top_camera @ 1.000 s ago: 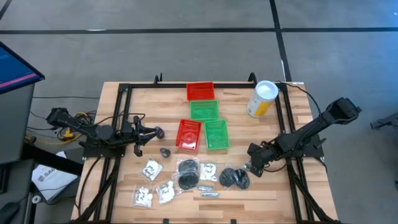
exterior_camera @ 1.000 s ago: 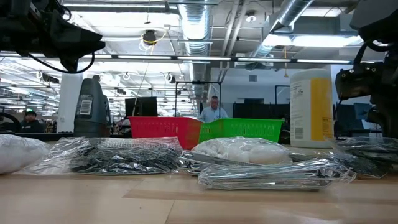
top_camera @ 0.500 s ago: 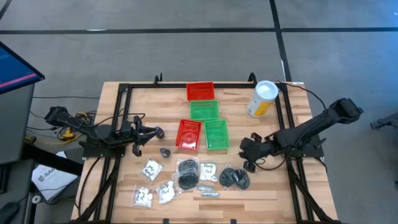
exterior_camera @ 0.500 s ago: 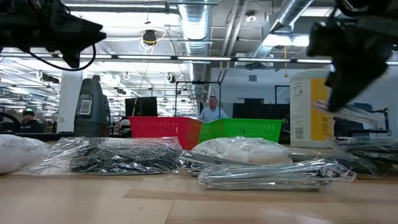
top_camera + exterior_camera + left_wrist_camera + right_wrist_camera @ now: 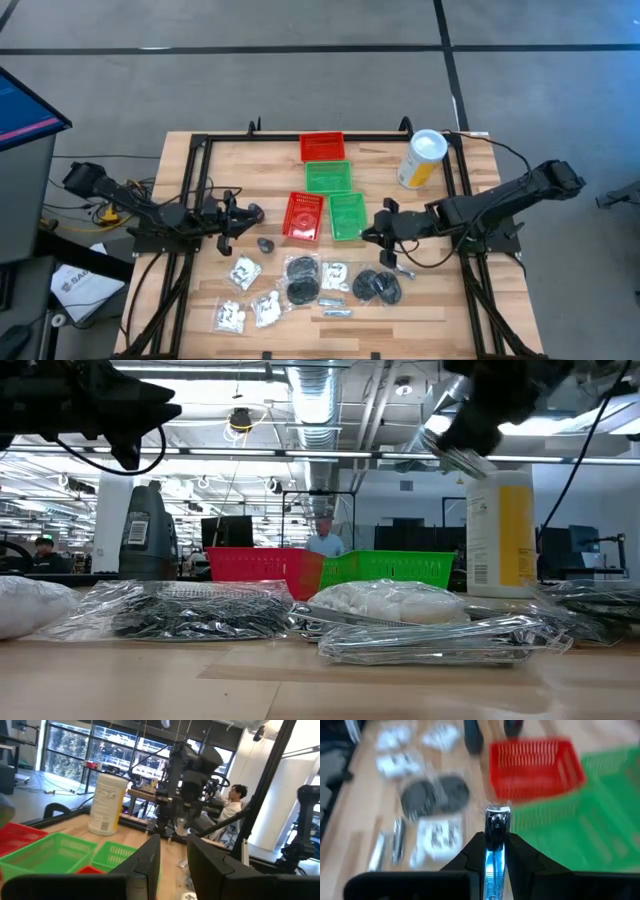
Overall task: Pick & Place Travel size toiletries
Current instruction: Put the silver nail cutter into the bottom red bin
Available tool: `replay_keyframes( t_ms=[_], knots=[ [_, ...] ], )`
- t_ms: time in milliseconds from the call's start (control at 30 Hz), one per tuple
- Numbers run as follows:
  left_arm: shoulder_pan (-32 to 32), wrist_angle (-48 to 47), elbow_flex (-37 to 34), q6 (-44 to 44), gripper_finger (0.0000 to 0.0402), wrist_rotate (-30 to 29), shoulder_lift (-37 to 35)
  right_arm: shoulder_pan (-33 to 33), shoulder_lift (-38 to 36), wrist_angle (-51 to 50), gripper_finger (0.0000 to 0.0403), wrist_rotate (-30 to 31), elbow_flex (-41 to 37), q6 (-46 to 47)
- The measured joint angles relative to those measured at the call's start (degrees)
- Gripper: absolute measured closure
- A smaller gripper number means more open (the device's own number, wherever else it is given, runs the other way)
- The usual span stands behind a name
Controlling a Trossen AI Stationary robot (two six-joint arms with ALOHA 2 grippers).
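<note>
Transport is judged under way: a slim silvery metal part (image 5: 494,851) is pinched in the right gripper (image 5: 385,228) just beside the near green basket (image 5: 348,216), where release is called for, while the left gripper (image 5: 236,217) waits beyond the red basket (image 5: 303,215), fingers barely parted.

Industrial lab hall: exposed ceiling ducts (image 5: 310,400), strip lights, workbenches, seated person (image 5: 232,805), wooden table (image 5: 270,150).

Even, bright overhead light falls on the table (image 5: 200,300), leaving only soft, short shadows. From table height, ceiling lamps (image 5: 450,422) glare white above the green basket (image 5: 390,568), and the nearest packets (image 5: 440,640) look soft. The right wrist view is smeared with motion blur around the red basket (image 5: 535,767).
</note>
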Motion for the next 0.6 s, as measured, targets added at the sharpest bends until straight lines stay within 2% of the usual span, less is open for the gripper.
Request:
replay_keyframes(
  t_ms=[133,400,600],
  knots=[
    [0.08,4.42,2.64,0.27,0.0314,0.07,8.37,-1.7,0.45,8.2,0.0361,-0.02,0.06,-3.73],
    [3.5,6.33,12.12,2.17,0.0314,0.43,25.3,-3.69,2.06,23.75,0.0361,-0.42,0.15,-11.32],
    [7.97,10.37,17.82,4.02,0.0314,7.33,34.0,-5.21,5.43,31.81,0.0361,-0.64,0.16,-14.23]
  ],
)
